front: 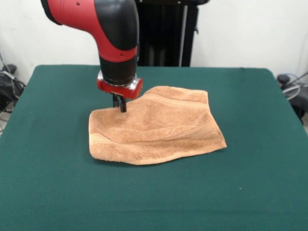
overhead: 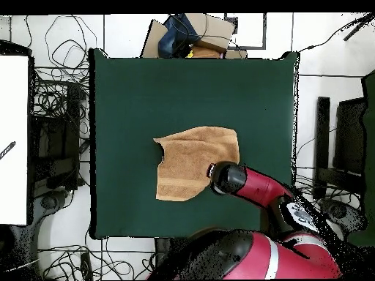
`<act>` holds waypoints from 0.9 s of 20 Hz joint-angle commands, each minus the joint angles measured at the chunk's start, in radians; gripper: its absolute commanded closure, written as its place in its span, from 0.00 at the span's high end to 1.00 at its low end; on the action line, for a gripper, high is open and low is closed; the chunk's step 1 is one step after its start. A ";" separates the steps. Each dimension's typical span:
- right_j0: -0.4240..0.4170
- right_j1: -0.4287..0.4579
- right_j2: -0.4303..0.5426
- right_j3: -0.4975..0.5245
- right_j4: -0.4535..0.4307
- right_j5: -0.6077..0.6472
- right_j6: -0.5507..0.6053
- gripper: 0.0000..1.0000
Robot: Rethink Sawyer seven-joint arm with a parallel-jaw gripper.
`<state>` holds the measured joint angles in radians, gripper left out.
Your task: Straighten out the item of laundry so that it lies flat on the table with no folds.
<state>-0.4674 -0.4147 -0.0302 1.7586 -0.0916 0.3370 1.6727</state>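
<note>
One towel (front: 159,127) lies near the middle of the green table (front: 53,192), doubled over itself, its raised fold running along the edge toward five o'clock in the front view, and a woven band showing across its top layer. At its ten o'clock corner the gripper (front: 121,105) presses straight down, tips apparently pinched together on the terry cloth. Cables (overhead: 62,102) tangle on the floor beside the table.

The towel (front: 156,125) lies on the table (front: 53,183) near its middle, well apart from all four edges; the gripper (front: 120,104) stands on the towel's back-left part in the front view.
</note>
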 commanded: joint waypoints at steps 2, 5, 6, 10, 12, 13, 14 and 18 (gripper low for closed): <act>0.006 0.007 0.040 -0.086 -0.006 0.002 0.096 0.00; 0.012 0.002 0.037 -0.086 -0.004 0.006 0.099 0.00; 0.011 0.000 0.038 -0.084 0.001 0.006 0.104 0.00; 0.016 -0.009 0.037 -0.076 0.011 -0.002 0.121 0.00; 0.023 -0.016 0.031 -0.067 0.015 -0.006 0.134 0.00; 0.021 -0.019 0.034 -0.060 0.019 -0.011 0.139 0.00; 0.015 -0.022 0.043 -0.057 0.022 -0.013 0.138 0.00; 0.010 -0.028 0.054 -0.054 0.026 -0.013 0.137 0.00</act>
<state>-0.4634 -0.4178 -0.0306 1.7588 -0.0920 0.3368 1.6727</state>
